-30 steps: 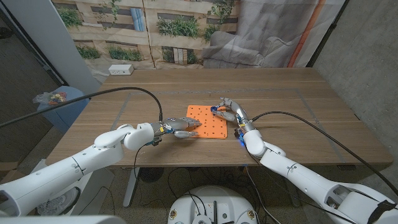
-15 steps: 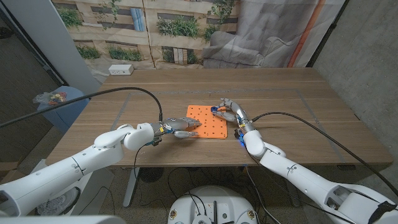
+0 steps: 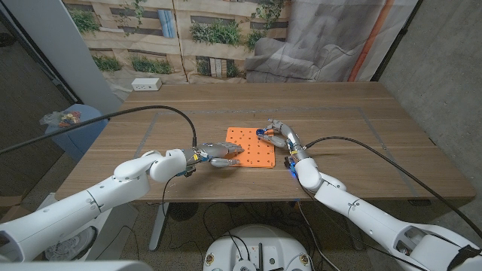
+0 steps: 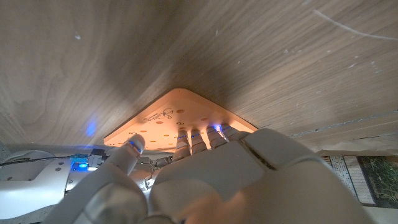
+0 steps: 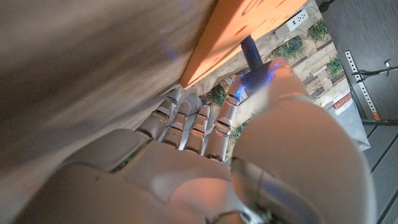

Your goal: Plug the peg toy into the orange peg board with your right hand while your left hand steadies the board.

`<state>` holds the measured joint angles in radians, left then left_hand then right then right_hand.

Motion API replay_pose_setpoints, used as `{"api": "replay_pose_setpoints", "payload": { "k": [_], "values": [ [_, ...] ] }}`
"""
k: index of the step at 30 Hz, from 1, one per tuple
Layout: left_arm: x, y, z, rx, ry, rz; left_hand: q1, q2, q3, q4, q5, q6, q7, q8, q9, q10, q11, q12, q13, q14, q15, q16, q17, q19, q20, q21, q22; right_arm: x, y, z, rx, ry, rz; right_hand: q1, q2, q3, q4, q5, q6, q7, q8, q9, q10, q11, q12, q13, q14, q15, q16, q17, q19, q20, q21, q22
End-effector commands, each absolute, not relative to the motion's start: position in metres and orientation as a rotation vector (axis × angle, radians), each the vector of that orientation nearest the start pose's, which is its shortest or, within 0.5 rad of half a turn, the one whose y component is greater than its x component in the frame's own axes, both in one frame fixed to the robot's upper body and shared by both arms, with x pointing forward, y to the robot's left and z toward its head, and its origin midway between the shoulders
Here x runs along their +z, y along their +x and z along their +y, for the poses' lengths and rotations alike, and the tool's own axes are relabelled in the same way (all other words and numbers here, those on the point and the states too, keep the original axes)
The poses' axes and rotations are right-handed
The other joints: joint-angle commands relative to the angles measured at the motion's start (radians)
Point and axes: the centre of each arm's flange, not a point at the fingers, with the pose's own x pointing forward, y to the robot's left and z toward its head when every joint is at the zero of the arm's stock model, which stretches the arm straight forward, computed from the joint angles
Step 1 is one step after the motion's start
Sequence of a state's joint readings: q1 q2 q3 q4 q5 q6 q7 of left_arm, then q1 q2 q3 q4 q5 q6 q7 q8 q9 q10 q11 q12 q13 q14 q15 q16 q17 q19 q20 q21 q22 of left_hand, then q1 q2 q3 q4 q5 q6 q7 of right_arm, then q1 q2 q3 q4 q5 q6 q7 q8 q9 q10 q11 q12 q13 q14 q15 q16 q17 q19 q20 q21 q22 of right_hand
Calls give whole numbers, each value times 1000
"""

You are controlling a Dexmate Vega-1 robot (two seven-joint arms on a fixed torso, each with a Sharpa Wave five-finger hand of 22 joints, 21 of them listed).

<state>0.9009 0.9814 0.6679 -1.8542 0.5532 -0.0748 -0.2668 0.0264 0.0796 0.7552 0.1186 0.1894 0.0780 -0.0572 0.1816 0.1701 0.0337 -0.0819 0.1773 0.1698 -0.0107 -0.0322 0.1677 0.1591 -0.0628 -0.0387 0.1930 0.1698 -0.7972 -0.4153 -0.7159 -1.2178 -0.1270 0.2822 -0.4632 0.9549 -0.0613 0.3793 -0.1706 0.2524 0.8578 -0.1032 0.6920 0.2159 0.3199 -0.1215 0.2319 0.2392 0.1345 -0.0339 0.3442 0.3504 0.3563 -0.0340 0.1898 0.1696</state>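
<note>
Orange peg board [image 3: 251,147] flat on the wooden desk [image 3: 354,135] near its middle, left robot hand [image 3: 220,153] pressing fingers on the board's left edge (fingertips [image 4: 199,135] on the board in the left wrist view). Right robot hand [image 3: 277,134] at the board's far right corner, pinching a dark blue peg toy [image 5: 252,51], the peg's end at or just above the board's surface (contact not clear). White power strip [image 3: 146,85] well apart at the desk's far left corner.
</note>
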Motion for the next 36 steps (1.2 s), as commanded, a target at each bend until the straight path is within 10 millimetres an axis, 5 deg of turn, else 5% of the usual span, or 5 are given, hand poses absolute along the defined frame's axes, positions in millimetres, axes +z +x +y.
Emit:
{"api": "replay_pose_setpoints", "payload": {
  "k": [1, 36],
  "values": [
    [-104, 560, 203, -536, 1674, -510, 2, 84, 5, -4, -2, 10, -2, 6, 5, 38, 8, 7, 3, 26, -77, 6, 6, 5, -137, 3, 5, -109, 646, -148, 60, -631, -691, 58, 52, 2, 7, 10, 111, -99, 9, 23, 5, 0, -1, 4, 5, -66, 6, 2, 8, 5, 8, 3],
    [-105, 560, 202, -533, 1670, -512, 4, 84, 6, -9, -3, 10, -3, 6, 6, 39, 7, 7, 3, 27, -78, 6, 6, 6, -136, 3, 5, -107, 646, -146, 60, -684, -682, 61, 50, 0, 4, 13, 109, -96, 4, 21, 7, 4, -1, 5, 13, -56, 8, 3, 18, 10, 11, 3]
  ]
}}
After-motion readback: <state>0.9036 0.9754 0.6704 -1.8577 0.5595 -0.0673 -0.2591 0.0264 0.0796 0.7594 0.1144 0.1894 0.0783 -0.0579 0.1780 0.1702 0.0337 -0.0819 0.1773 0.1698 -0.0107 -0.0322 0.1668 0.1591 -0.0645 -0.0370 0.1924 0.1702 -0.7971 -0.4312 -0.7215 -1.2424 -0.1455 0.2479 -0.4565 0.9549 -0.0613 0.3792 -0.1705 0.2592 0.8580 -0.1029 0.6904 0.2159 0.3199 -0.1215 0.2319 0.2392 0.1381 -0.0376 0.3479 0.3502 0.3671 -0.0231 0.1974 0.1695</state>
